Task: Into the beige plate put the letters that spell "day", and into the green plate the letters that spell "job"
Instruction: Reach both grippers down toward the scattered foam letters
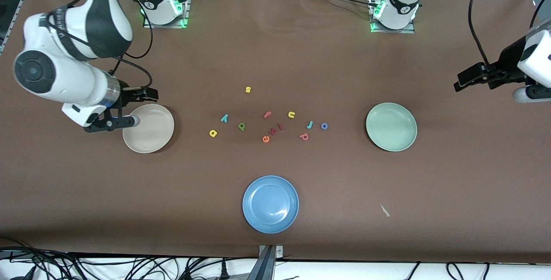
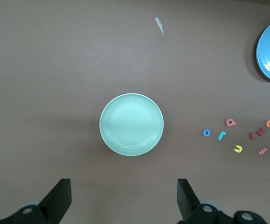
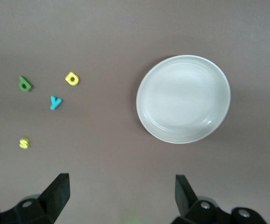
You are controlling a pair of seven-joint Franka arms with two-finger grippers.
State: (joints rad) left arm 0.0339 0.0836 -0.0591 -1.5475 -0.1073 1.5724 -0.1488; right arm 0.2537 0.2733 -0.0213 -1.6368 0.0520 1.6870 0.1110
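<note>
Across the table, front view: beige plate [image 1: 148, 128] lies toward the right arm's end, green plate [image 1: 391, 126] toward the left arm's end, both bare; blue plate [image 1: 270, 203] sits nearest the camera.
Progress: nothing sorted yet; all six task letters lie loose on the table between the two plates.
"day" letters: yellow a [image 1: 213, 133], teal y [image 1: 224, 118] and dark green d [image 1: 242, 126] cluster nearer the beige plate.
"job" letters: light blue j [image 1: 310, 124], dark blue o [image 1: 324, 126] and salmon b [image 1: 304, 136] cluster nearer the green plate.
Orientation: each lies flat; the j's long stroke runs roughly toward the camera, the y stands tilted.
Right gripper [image 1: 129, 107]: over the beige plate's edge, fingers spread, empty.
Left gripper [image 1: 462, 79]: at the table's end past the green plate, moving.
Left wrist view: green plate [image 2: 131, 124] centred ahead of widely parted, empty fingers [image 2: 60, 196]; j, o and b lie near it.
Right wrist view: beige plate [image 3: 183, 99] ahead of released fingers [image 3: 60, 191]; d, a, y and yellow s [image 3: 24, 143] lie beside it.
</note>
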